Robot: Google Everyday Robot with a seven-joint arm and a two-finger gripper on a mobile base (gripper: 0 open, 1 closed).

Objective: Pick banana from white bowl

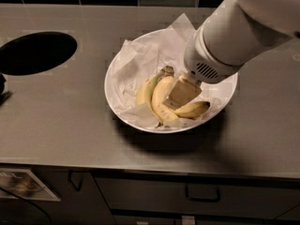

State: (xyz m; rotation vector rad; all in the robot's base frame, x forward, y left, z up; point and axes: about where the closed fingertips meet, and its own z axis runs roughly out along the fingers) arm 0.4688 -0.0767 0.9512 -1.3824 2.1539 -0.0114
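The white bowl (123, 108) stands in the middle of the grey counter, lined with crumpled white paper (140, 57). The banana (194, 109) lies in the bowl's lower right. Only its yellow end shows, sticking out to the right from under the gripper. My gripper (180, 93) is down inside the bowl, on top of the fruit, at the end of the thick white arm (225, 41) that comes in from the upper right. It touches the banana and the pair beside it, and hides the banana's stem.
Two yellow bananas (144, 92) joined at a dark brown crown (167, 71) lie left of the gripper in the bowl. A round black hole (37, 53) opens in the counter at the left. Cabinet drawers with handles (202, 193) sit below the front edge.
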